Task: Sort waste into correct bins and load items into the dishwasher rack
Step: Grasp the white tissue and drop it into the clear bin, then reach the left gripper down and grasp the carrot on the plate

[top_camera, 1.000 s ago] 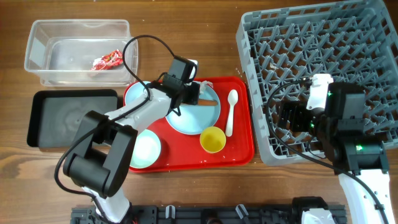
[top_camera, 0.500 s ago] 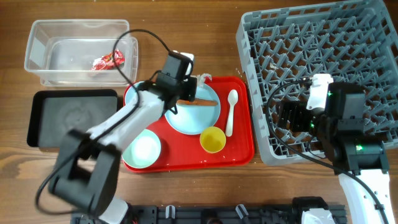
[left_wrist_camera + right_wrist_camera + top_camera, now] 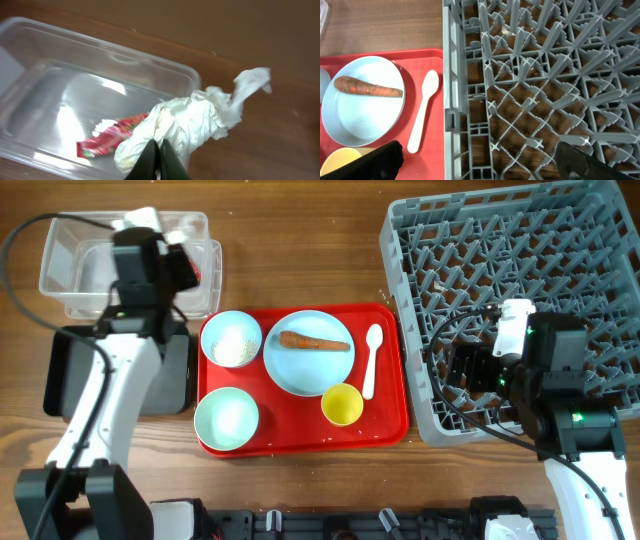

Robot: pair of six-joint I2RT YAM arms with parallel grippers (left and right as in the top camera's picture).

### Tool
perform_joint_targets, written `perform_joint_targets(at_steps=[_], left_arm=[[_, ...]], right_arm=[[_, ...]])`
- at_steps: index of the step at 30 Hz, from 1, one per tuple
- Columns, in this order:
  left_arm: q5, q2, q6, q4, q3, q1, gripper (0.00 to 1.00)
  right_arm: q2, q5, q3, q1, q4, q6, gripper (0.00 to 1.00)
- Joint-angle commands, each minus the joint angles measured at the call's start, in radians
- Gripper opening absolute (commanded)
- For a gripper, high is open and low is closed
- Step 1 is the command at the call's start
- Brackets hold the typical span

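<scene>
From above, the left gripper [image 3: 180,265] hangs over the right end of the clear tub [image 3: 60,230], which sits at the far left corner of the table [image 3: 300,240], with the black tray [image 3: 65,375] just in front of it. A red tray [image 3: 385,415] in the middle carries the dishes. There is a light blue bowl [image 3: 231,340] with white crumbs [image 3: 233,350] in it, a mint-green bowl [image 3: 227,418], and a plate [image 3: 308,365] with the brown stick [image 3: 315,341] lying across it. A white spoon [image 3: 370,360] and a yellow cup [image 3: 342,404] sit there too. The grey rack [image 3: 500,240] fills the right side, and the right gripper [image 3: 455,368] sits over its left edge.

The left wrist camera shows its fingers [image 3: 150,160] pinched together on a crumpled white tissue [image 3: 185,122]. The tissue is held above the tub's right rim, one end trailing out past the corner. The red-and-white wrapper [image 3: 112,140] lies inside the tub (on the bottom, partly behind the tissue).

The right wrist camera looks down on the rack's pegs, with the plate, stick and spoon off to the left. Its fingers [image 3: 375,162] are spread wide apart and hold nothing.
</scene>
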Motion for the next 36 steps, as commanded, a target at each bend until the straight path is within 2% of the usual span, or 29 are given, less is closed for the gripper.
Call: perform_joint_targets(at_steps=[1, 2, 3, 9, 12, 15, 18, 20, 21, 22, 24, 27, 29, 33, 36], left_arm=[[-0.009, 0.080, 0.001, 0.033, 0.002, 0.090, 0.12], [-0.009, 0.098, 0.001, 0.037, 0.002, 0.108, 0.39], [-0.009, 0.106, 0.001, 0.045, 0.002, 0.117, 0.49], [0.006, 0.086, -0.002, 0.079, 0.002, 0.116, 0.50], [0.154, 0.043, -0.021, -0.008, 0.002, 0.079, 0.43], [0.271, -0.016, -0.186, -0.122, 0.002, 0.002, 0.43], [0.330, -0.039, -0.410, -0.223, 0.002, -0.119, 0.54], [0.331, -0.038, -0.552, -0.311, 0.000, -0.212, 0.57], [0.326, -0.037, -0.605, -0.340, -0.002, -0.243, 0.62], [0.316, -0.032, -0.706, -0.371, -0.004, -0.285, 0.76], [0.309, -0.018, -0.826, -0.383, -0.006, -0.343, 1.00], [0.295, 0.024, -1.009, -0.381, -0.007, -0.435, 0.99], [0.273, 0.056, -1.077, -0.381, -0.007, -0.479, 0.99], [0.201, 0.128, -1.139, -0.378, -0.007, -0.542, 0.99], [0.147, 0.196, -1.176, -0.370, -0.007, -0.563, 0.93]], right_arm=[[0.003, -0.008, 0.021, -0.005, -0.001, 0.000, 1.00], [0.003, -0.008, 0.021, -0.005, 0.000, 0.000, 1.00], [0.003, -0.008, 0.021, -0.005, -0.001, 0.000, 1.00], [0.003, -0.008, 0.021, -0.005, -0.007, 0.000, 1.00], [0.003, -0.008, 0.021, -0.005, -0.006, 0.000, 1.00], [0.003, -0.008, 0.021, -0.005, -0.006, 0.000, 1.00], [0.003, -0.008, 0.021, -0.005, -0.007, 0.000, 1.00], [0.003, -0.008, 0.021, -0.005, -0.006, 0.000, 1.00], [0.003, -0.008, 0.021, -0.005, -0.006, 0.000, 0.99], [0.003, -0.008, 0.021, -0.005, -0.006, 0.000, 1.00], [0.003, -0.008, 0.021, -0.005, -0.007, 0.008, 1.00], [0.003, -0.008, 0.021, -0.005, -0.009, 0.008, 1.00], [0.003, -0.008, 0.021, -0.005, -0.009, 0.008, 1.00], [0.003, -0.008, 0.021, -0.005, -0.009, 0.019, 1.00], [0.003, -0.008, 0.021, -0.005, -0.009, 0.024, 1.00]])
